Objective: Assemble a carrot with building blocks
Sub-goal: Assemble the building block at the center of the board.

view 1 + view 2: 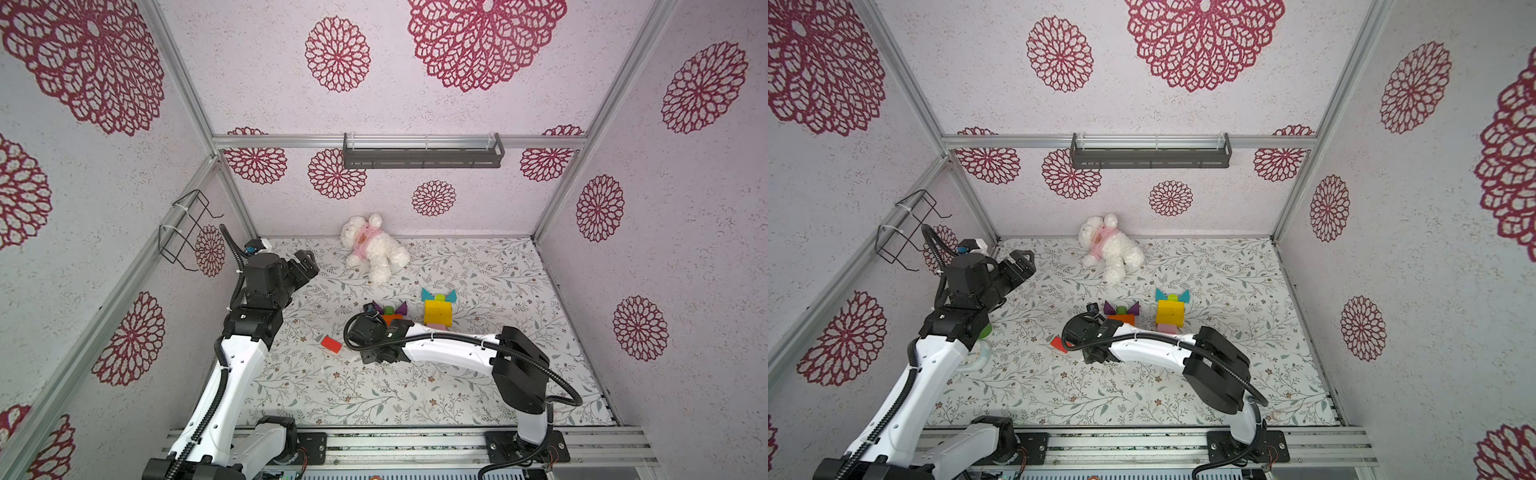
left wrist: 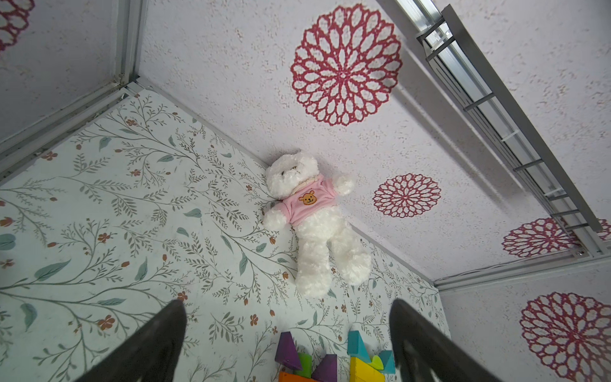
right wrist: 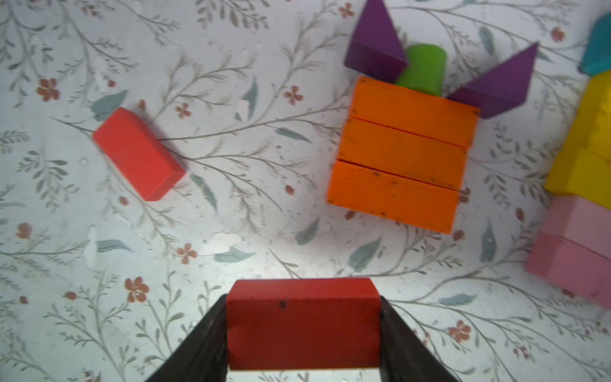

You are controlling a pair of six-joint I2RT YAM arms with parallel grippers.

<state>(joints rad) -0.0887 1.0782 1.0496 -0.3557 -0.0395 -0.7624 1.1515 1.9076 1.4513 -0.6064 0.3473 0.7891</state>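
In the right wrist view my right gripper (image 3: 303, 330) is shut on a red block (image 3: 303, 322), held just above the table. A second red block (image 3: 137, 153) (image 1: 331, 344) lies loose nearby. Three orange bars (image 3: 403, 155) (image 1: 390, 319) lie side by side, with two purple triangles (image 3: 375, 49) and a green cylinder (image 3: 425, 69) at their far end. Beside them is a group of yellow bars (image 1: 437, 312), pink bars (image 3: 575, 248) and teal triangles (image 1: 428, 294). My left gripper (image 1: 307, 259) (image 2: 287, 304) hangs open and empty near the back left corner. In both top views the right jaws are hidden under the wrist.
A white plush bear (image 1: 374, 247) in a pink shirt lies by the back wall. A green cup (image 1: 985, 330) shows partly behind the left arm. A wire rack (image 1: 187, 228) hangs on the left wall and a grey shelf (image 1: 422, 156) on the back wall.
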